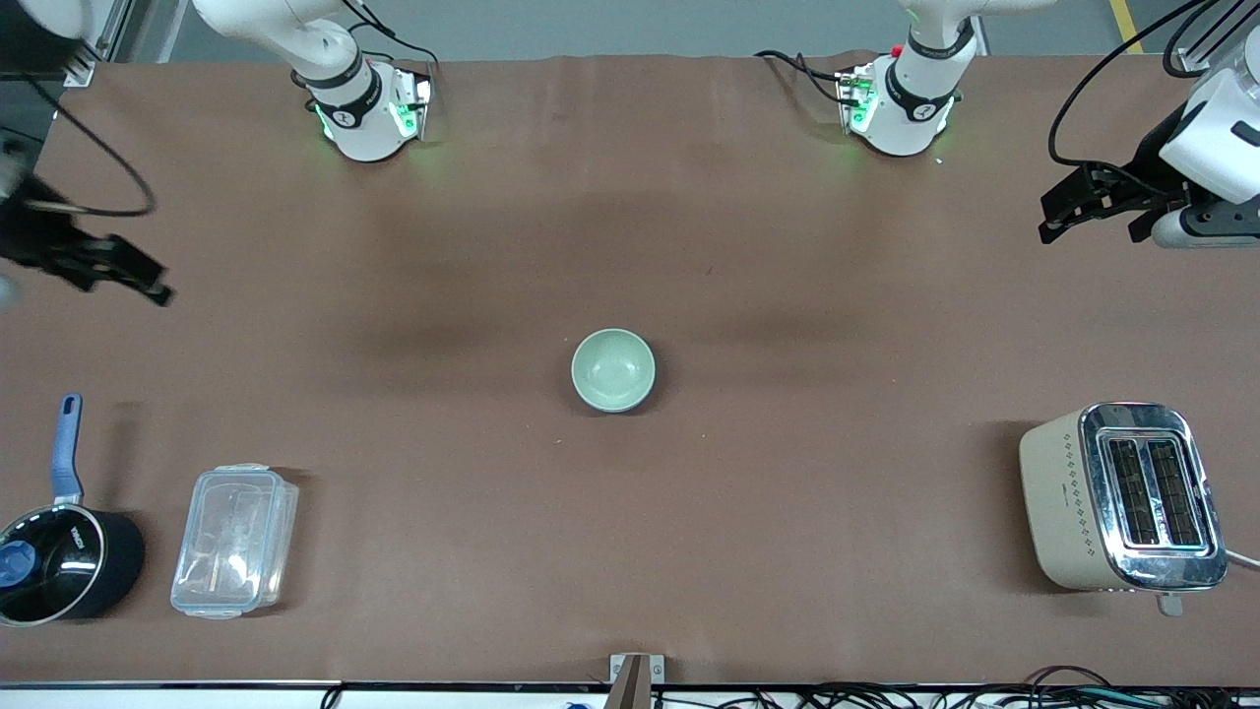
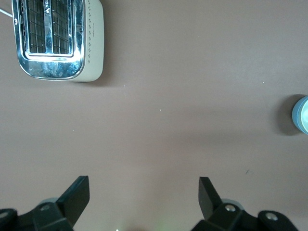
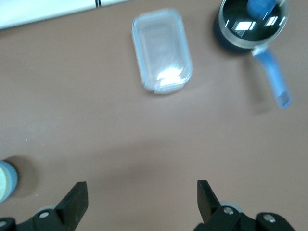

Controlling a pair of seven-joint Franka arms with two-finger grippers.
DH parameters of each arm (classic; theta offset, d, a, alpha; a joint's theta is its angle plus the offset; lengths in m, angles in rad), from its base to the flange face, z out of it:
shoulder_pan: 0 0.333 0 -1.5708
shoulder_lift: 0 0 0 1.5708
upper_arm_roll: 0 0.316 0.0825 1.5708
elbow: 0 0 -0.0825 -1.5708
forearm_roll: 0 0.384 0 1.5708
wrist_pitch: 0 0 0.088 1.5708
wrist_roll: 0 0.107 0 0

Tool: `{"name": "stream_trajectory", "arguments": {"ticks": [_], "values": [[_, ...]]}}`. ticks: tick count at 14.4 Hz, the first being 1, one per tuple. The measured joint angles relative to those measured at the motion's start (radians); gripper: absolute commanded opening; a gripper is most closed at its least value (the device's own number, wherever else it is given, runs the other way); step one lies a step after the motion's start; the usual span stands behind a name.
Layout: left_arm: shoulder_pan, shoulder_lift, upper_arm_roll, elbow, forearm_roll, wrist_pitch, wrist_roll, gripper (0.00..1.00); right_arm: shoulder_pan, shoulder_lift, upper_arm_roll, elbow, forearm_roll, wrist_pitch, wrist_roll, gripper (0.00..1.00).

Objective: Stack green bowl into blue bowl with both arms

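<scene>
The pale green bowl [image 1: 613, 369] stands upright in the middle of the table. In the wrist views its pale inside [image 2: 304, 115] [image 3: 2, 182] has a blue outer wall around it, so it sits inside the blue bowl [image 2: 294, 114] [image 3: 14, 179]. In the front view the blue bowl is almost wholly hidden under it. My left gripper [image 1: 1091, 232] [image 2: 144, 192] is open and empty, up over the left arm's end of the table. My right gripper [image 1: 123, 281] [image 3: 143, 195] is open and empty, up over the right arm's end. Both are well away from the bowls.
A cream and chrome toaster [image 1: 1122, 497] [image 2: 57, 38] stands near the front camera at the left arm's end. At the right arm's end stand a clear lidded box [image 1: 234, 540] [image 3: 162, 50] and a black saucepan with a blue handle [image 1: 59, 551] [image 3: 252, 24].
</scene>
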Motion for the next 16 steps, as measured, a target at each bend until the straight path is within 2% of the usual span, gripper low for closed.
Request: {"name": "stream_trajectory", "arguments": {"ticks": [5,8,9,13,16], "values": [[0.0,0.0,-0.013,-0.001,0.002,0.0,0.01,1.0,-0.097,0.054,0.001,0.131,0.0,-0.014,-0.174,1.0],[0.0,0.0,-0.015,0.0,0.003,0.001,0.01,1.0,-0.134,0.109,0.009,0.214,0.0,-0.112,-0.226,1.0],[0.0,0.0,-0.015,0.002,0.003,0.001,0.01,1.0,-0.157,0.118,0.035,0.23,0.001,-0.145,-0.229,1.0],[0.0,0.0,-0.016,0.003,0.003,0.001,0.01,1.0,-0.33,0.125,0.252,0.24,0.0,-0.268,-0.221,1.0],[0.001,0.0,-0.016,0.003,0.003,0.001,0.01,1.0,-0.408,0.119,0.33,0.226,0.0,-0.273,-0.221,1.0]]}}
